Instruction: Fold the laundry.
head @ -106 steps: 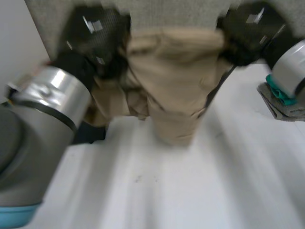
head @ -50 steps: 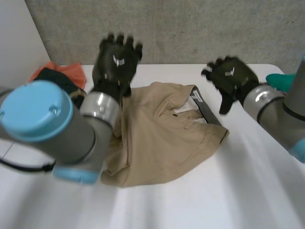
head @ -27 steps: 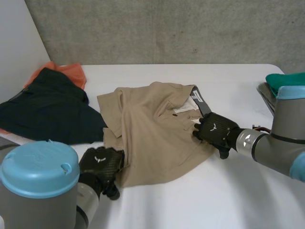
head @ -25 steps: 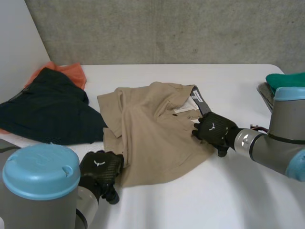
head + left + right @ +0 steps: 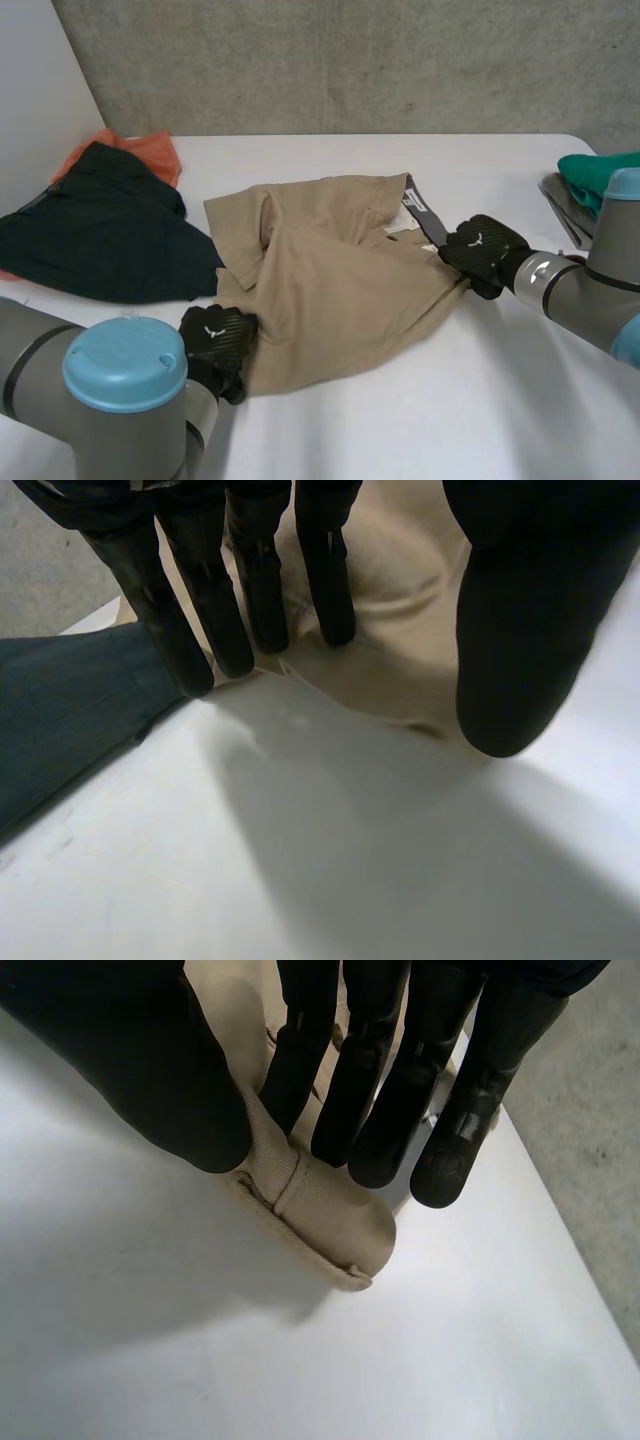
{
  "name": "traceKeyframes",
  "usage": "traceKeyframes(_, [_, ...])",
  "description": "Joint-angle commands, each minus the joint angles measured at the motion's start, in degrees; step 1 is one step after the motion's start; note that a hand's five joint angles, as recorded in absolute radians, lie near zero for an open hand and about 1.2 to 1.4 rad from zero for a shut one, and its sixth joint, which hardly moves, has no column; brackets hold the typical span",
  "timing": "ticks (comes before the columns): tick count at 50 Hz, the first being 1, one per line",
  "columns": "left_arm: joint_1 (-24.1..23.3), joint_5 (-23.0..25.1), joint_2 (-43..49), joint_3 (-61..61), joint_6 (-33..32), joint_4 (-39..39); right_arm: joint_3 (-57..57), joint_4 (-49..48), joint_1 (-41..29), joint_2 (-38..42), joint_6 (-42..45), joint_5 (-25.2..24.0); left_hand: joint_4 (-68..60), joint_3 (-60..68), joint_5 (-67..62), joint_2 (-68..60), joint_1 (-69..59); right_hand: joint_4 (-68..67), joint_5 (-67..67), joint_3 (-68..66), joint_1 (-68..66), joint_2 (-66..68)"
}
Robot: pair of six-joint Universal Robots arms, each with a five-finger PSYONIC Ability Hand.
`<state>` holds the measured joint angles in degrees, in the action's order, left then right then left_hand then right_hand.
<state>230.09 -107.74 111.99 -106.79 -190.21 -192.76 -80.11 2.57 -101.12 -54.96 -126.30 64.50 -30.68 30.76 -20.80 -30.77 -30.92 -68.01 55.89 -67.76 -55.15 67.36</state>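
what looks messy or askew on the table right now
The tan garment lies skewed and rumpled, one flap folded over near the waistband. The right hand pinches its waistband corner; the left hand touches its near corner.

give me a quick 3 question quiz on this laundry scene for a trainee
1. True or false: the right hand hangs in the air, holding nothing.
2. Where on the tan garment is the left hand?
A) its middle
B) its near corner on the robot's left
C) its far edge
3. Short answer: what colour is the cloth that shows from under the dark garment?

Key
1. False: it is at the tan garment's right edge and pinches a fold of it between thumb and fingers.
2. B: its straight fingers reach the cloth's edge there.
3. Orange: the orange cloth.
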Motion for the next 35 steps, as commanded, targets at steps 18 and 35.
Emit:
traceKeyframes(18, [-1.66,0.16,-3.78,0.01,-3.68,-2.18,-6.1,-0.02,0.22,-2.61,-7.47,1.25,-17.9,17.81,-17.78,-17.8,-17.65,-11.99,14.11,-12.24,-24.85,12.64])
traceKeyframes(35, [-7.73,0.16,-6.35,-3.16,-3.77,-0.95,-6.81,-0.11,0.3,-3.05,-7.55,1.24,-16.55,16.46,-16.43,-16.45,-16.3,-11.99,14.11,-12.24,-24.85,12.64])
